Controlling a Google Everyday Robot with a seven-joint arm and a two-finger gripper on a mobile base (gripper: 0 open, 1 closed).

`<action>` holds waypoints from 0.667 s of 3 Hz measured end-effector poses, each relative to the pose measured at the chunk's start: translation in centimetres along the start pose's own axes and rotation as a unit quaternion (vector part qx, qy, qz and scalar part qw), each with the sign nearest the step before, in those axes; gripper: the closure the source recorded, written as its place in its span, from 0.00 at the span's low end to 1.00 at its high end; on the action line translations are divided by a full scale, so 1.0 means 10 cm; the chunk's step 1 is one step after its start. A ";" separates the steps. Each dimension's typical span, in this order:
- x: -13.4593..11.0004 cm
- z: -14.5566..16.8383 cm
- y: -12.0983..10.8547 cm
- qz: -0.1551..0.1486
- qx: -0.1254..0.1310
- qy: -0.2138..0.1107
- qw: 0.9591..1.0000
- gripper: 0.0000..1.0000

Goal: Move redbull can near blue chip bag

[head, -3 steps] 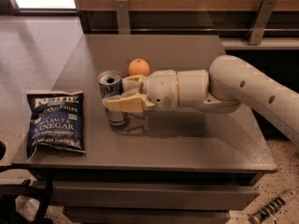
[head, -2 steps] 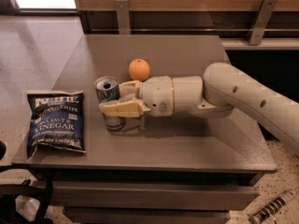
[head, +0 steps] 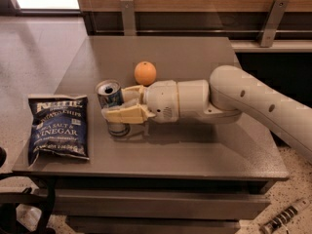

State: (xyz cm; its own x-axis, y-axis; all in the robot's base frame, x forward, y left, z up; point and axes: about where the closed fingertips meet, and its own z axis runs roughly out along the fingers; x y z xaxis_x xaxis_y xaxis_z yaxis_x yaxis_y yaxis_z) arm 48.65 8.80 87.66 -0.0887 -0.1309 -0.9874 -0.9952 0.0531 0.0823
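Note:
The redbull can (head: pixel 110 101) stands upright on the grey table (head: pixel 195 150), its open silver top showing. My gripper (head: pixel 119 105) comes in from the right and is opening around the can, one cream finger (head: pixel 124 115) across its front and the other behind it. The blue chip bag (head: pixel 58 128) lies flat at the table's left edge, a short gap left of the can. The white arm (head: pixel 243 99) stretches off to the right.
An orange (head: pixel 145 73) sits on the table just behind the gripper's wrist. A wooden wall with metal brackets (head: pixel 127 14) runs along the back. The table's left edge is close beside the bag.
The gripper has carried the can leftward, closer to the chip bag. The orange, earlier partly covered by the arm, now shows fully behind the wrist.

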 end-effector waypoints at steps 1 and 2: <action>0.00 0.00 0.00 0.000 0.000 0.000 1.000 0.44; 0.00 0.00 0.00 0.000 0.000 0.000 1.000 0.19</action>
State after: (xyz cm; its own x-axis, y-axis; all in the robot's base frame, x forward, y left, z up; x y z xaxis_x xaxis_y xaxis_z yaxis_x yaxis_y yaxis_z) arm 48.63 8.83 87.69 -0.0885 -0.1310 -0.9874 -0.9952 0.0527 0.0822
